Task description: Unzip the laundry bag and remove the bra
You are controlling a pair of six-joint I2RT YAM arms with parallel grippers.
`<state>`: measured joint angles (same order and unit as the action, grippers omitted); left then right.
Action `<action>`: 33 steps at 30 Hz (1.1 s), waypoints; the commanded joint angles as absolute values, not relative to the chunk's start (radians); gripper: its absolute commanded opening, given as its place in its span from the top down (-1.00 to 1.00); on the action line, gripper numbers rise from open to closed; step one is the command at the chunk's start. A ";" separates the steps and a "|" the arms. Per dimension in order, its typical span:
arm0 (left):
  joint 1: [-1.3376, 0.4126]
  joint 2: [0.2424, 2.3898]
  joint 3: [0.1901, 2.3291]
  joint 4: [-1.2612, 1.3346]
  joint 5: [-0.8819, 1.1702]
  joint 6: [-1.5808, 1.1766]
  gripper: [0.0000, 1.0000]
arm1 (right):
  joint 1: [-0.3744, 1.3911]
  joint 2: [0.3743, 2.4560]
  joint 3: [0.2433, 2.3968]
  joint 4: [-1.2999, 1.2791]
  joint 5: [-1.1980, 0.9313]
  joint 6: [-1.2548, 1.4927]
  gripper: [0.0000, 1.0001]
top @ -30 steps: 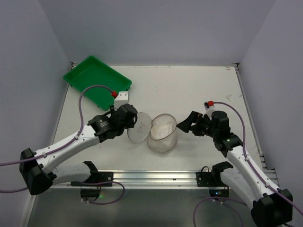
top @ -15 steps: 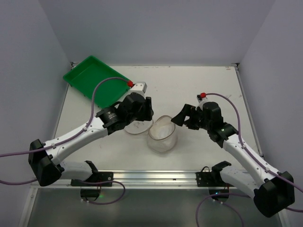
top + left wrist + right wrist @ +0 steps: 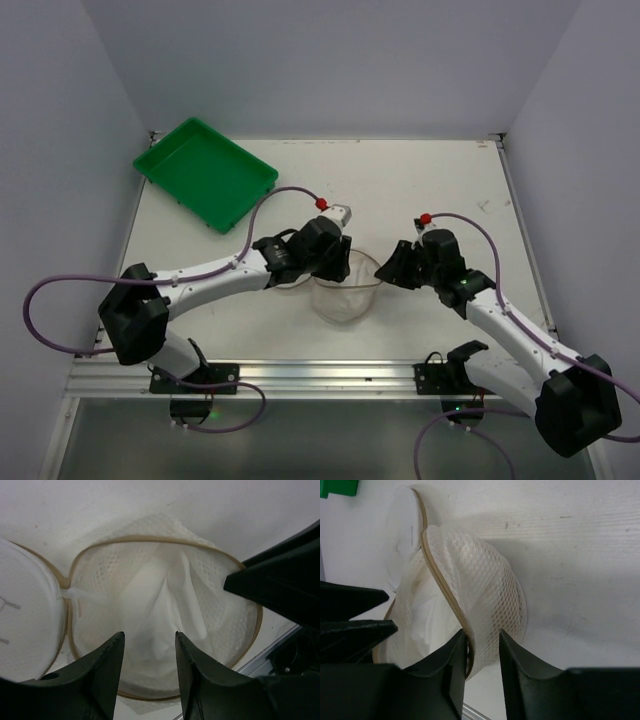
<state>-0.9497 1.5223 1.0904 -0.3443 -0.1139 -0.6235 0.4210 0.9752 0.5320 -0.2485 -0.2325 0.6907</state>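
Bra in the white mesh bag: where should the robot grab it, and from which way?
Probably the raised middle fold of the bra, from straight above through the open mouth of the laundry bag: the lid lies flipped aside, the right gripper is closing on the rim, and the open left gripper hangs right over that fold.

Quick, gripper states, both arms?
Left gripper: open, empty, above the open laundry bag.
Right gripper: closing on the laundry bag's rim.

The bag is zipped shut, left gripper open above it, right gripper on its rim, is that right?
No, the bag is unzipped, lid flopped aside, as the left wrist view shows; left gripper open above it, right gripper on its rim.
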 commanded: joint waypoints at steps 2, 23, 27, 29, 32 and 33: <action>-0.994 1.461 1.023 -0.291 -0.087 -0.615 0.03 | 0.425 0.925 0.500 -0.252 -0.187 0.654 0.44; -1.077 1.290 0.874 -0.345 -0.118 -0.701 0.14 | 0.425 0.905 0.359 -0.029 -0.301 0.586 1.00; -1.071 1.319 1.069 -0.396 -0.225 -0.600 -0.02 | 0.425 0.907 0.390 -0.031 -0.330 0.549 1.00; -1.051 1.370 1.182 -0.448 -0.235 -0.560 -0.07 | 0.425 0.896 0.410 -0.038 -0.327 0.526 1.00; -1.023 1.433 1.282 -0.479 -0.238 -0.537 -0.13 | 0.423 0.862 0.425 -0.055 -0.296 0.494 1.00; -1.013 1.451 1.298 -0.482 -0.226 -0.537 -0.14 | 0.425 0.848 0.426 -0.066 -0.282 0.488 1.00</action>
